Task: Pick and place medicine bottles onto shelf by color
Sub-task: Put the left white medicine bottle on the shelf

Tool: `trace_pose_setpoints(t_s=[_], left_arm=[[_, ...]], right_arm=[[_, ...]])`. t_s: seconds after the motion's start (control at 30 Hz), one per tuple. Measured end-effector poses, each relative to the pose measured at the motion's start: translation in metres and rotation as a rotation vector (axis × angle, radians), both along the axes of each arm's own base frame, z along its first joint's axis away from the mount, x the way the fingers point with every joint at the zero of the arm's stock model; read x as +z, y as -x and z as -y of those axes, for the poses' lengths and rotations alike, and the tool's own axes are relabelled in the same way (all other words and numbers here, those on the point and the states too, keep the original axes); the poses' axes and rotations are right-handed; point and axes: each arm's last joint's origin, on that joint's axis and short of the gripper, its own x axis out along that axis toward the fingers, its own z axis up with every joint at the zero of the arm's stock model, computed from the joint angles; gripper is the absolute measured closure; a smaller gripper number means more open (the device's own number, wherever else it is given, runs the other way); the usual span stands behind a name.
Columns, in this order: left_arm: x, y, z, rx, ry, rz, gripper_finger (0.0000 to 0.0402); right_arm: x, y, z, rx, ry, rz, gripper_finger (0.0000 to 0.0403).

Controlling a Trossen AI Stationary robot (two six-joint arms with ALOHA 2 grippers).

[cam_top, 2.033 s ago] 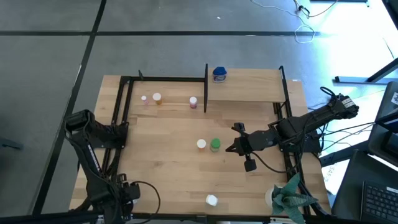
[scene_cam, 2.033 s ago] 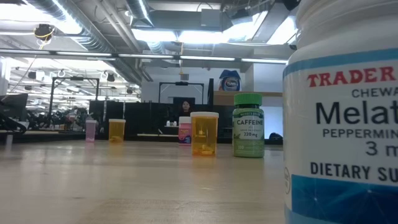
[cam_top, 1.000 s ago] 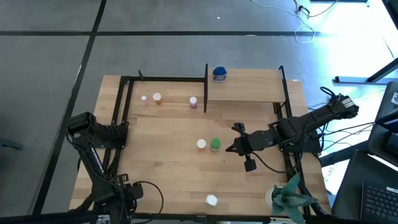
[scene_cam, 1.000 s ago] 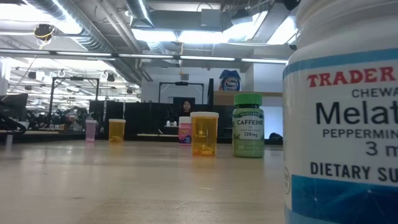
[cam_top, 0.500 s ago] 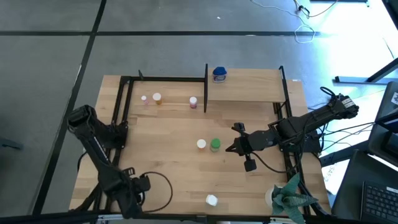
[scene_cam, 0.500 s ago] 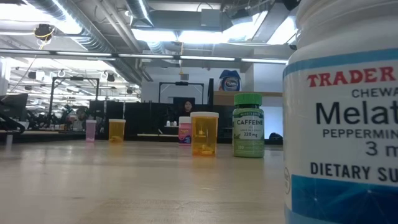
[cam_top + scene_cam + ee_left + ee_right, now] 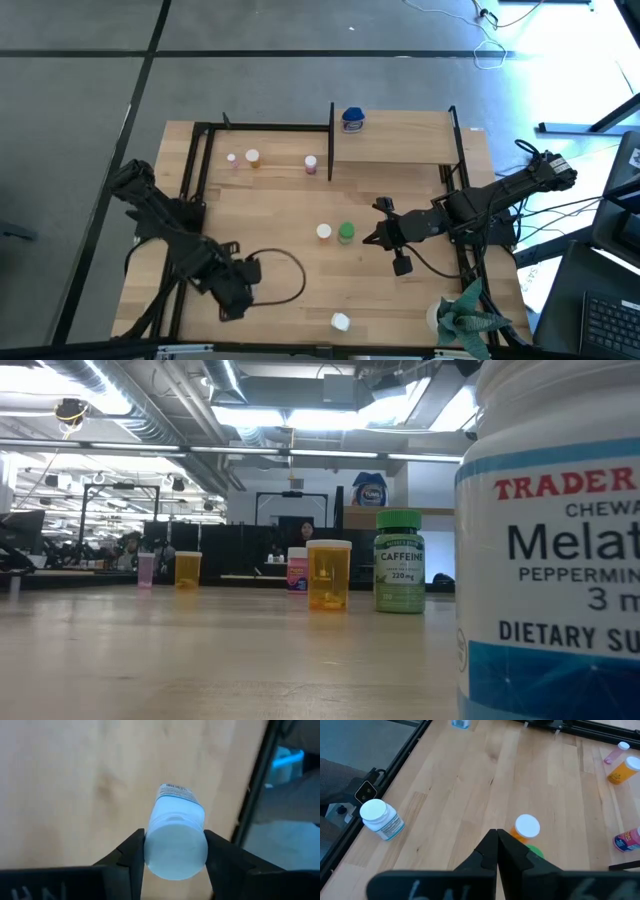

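Observation:
A white bottle stands upright near the table's near edge. My left gripper holds a second white bottle, well to the left of it. In the left wrist view that second bottle's cap shows between the fingers of my left gripper. An orange bottle and a green bottle stand mid-table. My right gripper is shut just right of them. A blue bottle stands on the shelf. Two pink bottles and another orange one stand at the far left.
Black metal rails frame the table's far left and both sides. A green paper-like plant sits at the near right corner. The low view shows the white bottle's label very close and a person far behind the table.
My left arm has swung out from the near left corner toward the table's middle, so its gripper now lies closer to the white bottle. Only the bottle in my left gripper has moved.

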Motion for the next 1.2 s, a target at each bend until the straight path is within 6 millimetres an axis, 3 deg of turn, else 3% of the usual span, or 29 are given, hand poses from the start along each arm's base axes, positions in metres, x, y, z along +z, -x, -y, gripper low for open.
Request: trace_pose_setpoints(t_s=[0.3, 0.77, 0.97, 1.2], left_arm=[[0.052, -0.024, -0.041, -0.014, -0.131, 0.123, 0.025], [0.115, -0.065, -0.13, -0.081, -0.345, 0.378, 0.025], [0.125, -0.079, -0.16, -0.143, -0.43, 0.475, 0.025], [0.126, -0.088, -0.195, -0.09, -0.5, 0.485, 0.025]], right_arm=[[0.006, 0.013, 0.008, -0.049, 0.078, -0.005, 0.0395], [0.03, 0.048, 0.027, -0.223, 0.053, 0.063, 0.0395], [0.029, 0.048, 0.033, -0.25, 0.059, 0.053, 0.0395], [0.029, 0.044, 0.046, -0.303, 0.075, 0.052, 0.0394]])
